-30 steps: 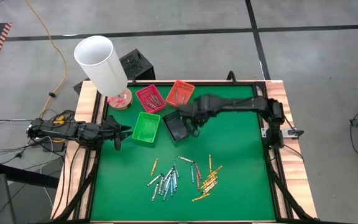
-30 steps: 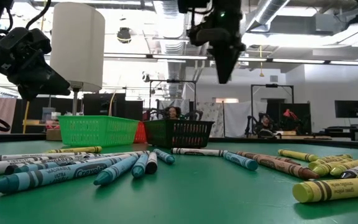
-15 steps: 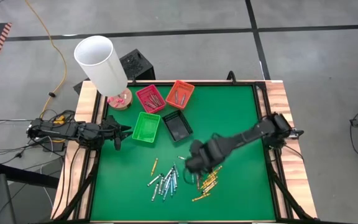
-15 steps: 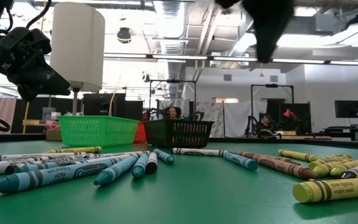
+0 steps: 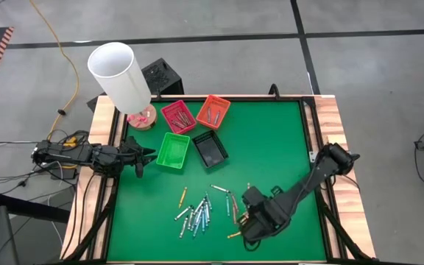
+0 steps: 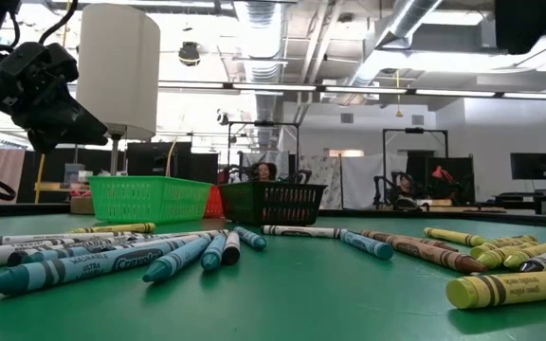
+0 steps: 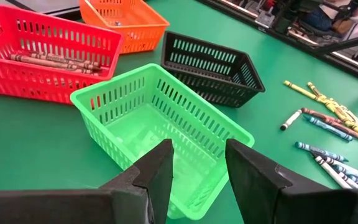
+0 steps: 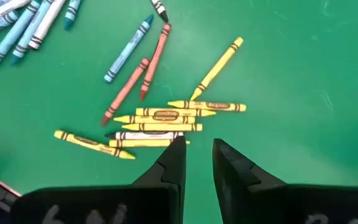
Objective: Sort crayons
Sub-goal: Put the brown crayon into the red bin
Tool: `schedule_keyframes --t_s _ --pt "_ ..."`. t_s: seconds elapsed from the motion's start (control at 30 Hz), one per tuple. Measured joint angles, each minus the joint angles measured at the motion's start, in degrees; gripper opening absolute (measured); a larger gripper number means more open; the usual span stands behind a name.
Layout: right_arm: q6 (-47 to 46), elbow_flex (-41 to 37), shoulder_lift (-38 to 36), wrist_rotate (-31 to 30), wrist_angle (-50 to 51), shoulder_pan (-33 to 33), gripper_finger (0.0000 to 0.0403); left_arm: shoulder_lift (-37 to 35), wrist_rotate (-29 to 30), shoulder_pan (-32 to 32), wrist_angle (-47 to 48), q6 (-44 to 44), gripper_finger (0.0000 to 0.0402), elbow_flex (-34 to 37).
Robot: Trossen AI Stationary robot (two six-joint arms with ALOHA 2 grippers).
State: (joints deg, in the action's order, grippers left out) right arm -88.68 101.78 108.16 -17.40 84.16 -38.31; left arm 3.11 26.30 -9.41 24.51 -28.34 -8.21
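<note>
Above the green felt-topped table (image 5: 271, 140), the right pincer (image 8: 196, 152) hangs over a tight cluster of thin yellow paper-wrapped wax crayons (image 8: 166, 121), its dark fingers a narrow gap apart and holding nothing. The remaining crayons lie loose on the table's near half: light blue and grey-white sticks (image 5: 196, 215) in one heap, a few red-brown ones (image 8: 143, 78) between that heap and the yellow cluster. Toward the far edge stand four small slotted plastic trays: red (image 7: 42, 53) and orange (image 7: 126, 22), each already holding a few crayons, black (image 7: 210, 65) and green (image 7: 160, 124), the green one bare inside. The left pincer (image 7: 197, 171) waits at the table's left edge beside the green tray, fingers apart and empty.

Each crayon looks light, stiff and brittle, likely to snap or roll if nipped near a tip. A gentle grip across the wrapped middle appears safest, taking an outlying stick first, since neighbours in the cluster lie touching.
</note>
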Motion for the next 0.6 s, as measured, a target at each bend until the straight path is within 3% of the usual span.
schedule_keyframes --t_s 0.2,0.4,0.6 --pt "3.3 -4.6 0.0 -2.23 -8.06 2.01 0.0116 0.0 0.02 0.0 0.0 -0.27 0.0137 0.0" --pt "12.42 -12.0 0.0 0.75 -21.54 6.94 0.0162 0.0 0.02 0.01 0.0 -0.5 0.0137 0.0" --pt "18.17 -17.42 -0.03 0.89 -31.15 10.61 0.0175 0.0 0.0 0.01 0.0 -0.78 0.0137 0.0"
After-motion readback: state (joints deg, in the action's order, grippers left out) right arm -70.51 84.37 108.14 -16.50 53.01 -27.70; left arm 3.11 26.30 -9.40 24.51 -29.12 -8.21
